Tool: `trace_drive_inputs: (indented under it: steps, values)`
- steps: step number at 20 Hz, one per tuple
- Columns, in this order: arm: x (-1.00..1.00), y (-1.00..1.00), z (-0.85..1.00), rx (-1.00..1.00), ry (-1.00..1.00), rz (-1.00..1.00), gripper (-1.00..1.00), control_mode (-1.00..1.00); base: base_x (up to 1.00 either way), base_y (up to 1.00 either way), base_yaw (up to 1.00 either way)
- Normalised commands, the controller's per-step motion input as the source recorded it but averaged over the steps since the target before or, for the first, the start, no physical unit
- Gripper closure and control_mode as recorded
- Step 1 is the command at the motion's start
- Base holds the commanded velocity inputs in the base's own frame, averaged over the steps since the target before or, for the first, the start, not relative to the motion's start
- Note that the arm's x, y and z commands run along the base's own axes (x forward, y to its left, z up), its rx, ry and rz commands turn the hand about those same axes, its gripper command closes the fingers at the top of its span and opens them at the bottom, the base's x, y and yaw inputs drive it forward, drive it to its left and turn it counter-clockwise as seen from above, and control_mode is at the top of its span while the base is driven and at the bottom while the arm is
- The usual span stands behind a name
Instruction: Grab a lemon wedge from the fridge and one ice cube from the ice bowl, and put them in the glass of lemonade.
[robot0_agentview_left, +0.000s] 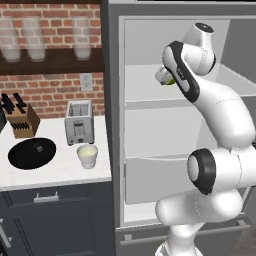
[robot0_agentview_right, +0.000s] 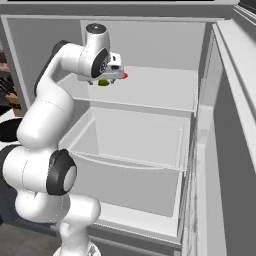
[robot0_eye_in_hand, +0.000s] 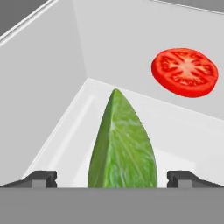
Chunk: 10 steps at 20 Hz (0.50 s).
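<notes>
The fridge (robot0_agentview_left: 150, 102) stands open with its white shelves showing. On its upper shelf (robot0_agentview_right: 155, 90) lies the green lemon wedge (robot0_eye_in_hand: 122, 144), also visible as a small green bit (robot0_agentview_right: 103, 82) under the hand. My gripper (robot0_eye_in_hand: 111, 178) hovers right over the wedge, open, with one fingertip on each side of it and a gap to both. On the counter to the left sit the black ice bowl (robot0_agentview_left: 31, 153) and the glass of lemonade (robot0_agentview_left: 87, 155), which stands in front of the toaster.
A red tomato slice (robot0_eye_in_hand: 184, 72) lies on the same shelf just beyond the wedge. A toaster (robot0_agentview_left: 79, 121), a knife block (robot0_agentview_left: 21, 120) and tall clear glasses (robot0_agentview_left: 35, 40) on a wall shelf stand left of the fridge. The fridge door (robot0_agentview_right: 235, 125) hangs open on the right.
</notes>
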Motion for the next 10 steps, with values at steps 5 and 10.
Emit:
trace_drive_inputs:
  steps: [5, 10]
  values:
    - [0.00, 0.00, -0.21, 0.00, 0.02, 0.00, -1.00, -1.00, 0.00, 0.00, 0.00]
    - [0.00, 0.01, -0.03, 0.00, 0.03, 0.00, 1.00, -1.00, 0.00, 0.00, 0.00]
